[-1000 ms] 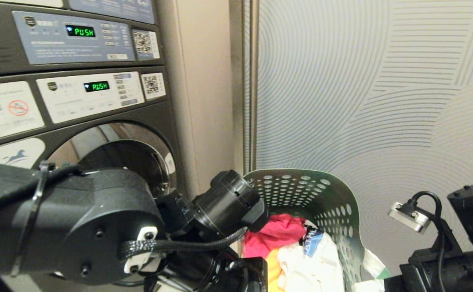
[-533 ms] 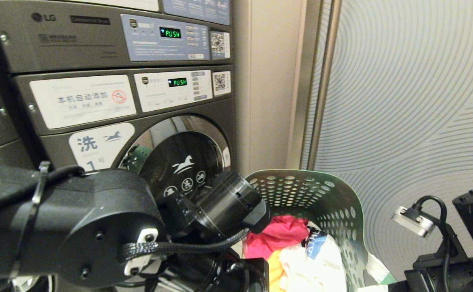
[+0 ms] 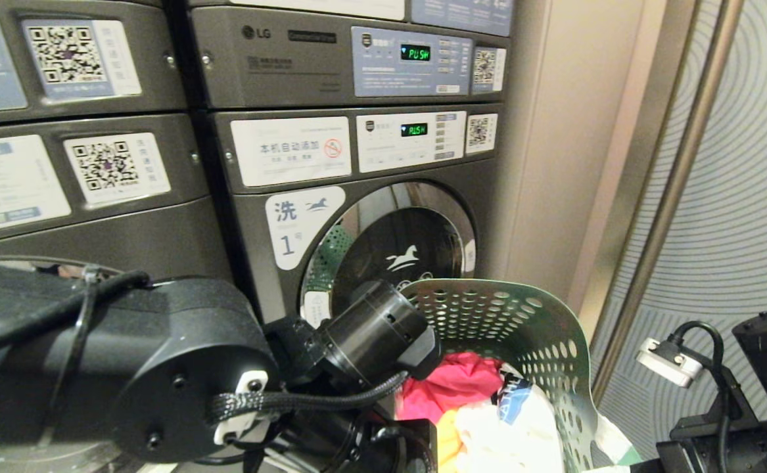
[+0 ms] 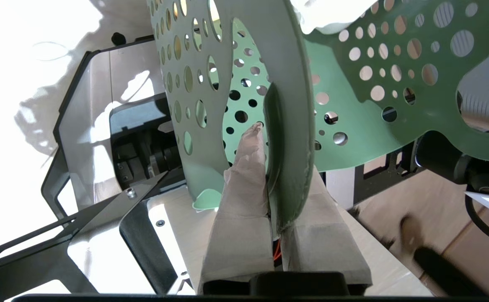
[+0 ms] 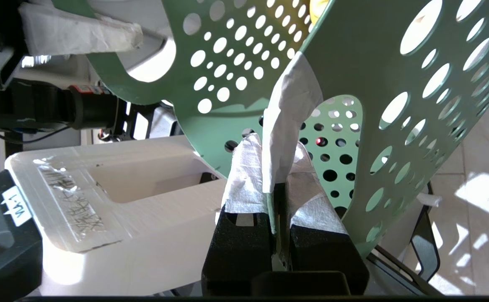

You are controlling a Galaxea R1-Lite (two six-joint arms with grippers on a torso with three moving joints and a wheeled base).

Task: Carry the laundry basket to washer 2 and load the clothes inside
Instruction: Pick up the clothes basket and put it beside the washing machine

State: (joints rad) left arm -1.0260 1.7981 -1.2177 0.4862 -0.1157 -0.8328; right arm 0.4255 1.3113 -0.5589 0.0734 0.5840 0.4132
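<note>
gripping the laundry basket (image 3: 541, 341) rim, both hands clamp tight; the clothes (image 3: 488, 414) sit half hidden.

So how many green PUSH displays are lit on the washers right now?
2, both on the machine stack ahead: one on the upper control panel, one on the lower panel above the round door marked 1. Others may be out of view.

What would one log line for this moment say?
left gripper: shut on laundry basket | right gripper: shut on laundry basket | clothes: in basket | facing: washer 1
</note>
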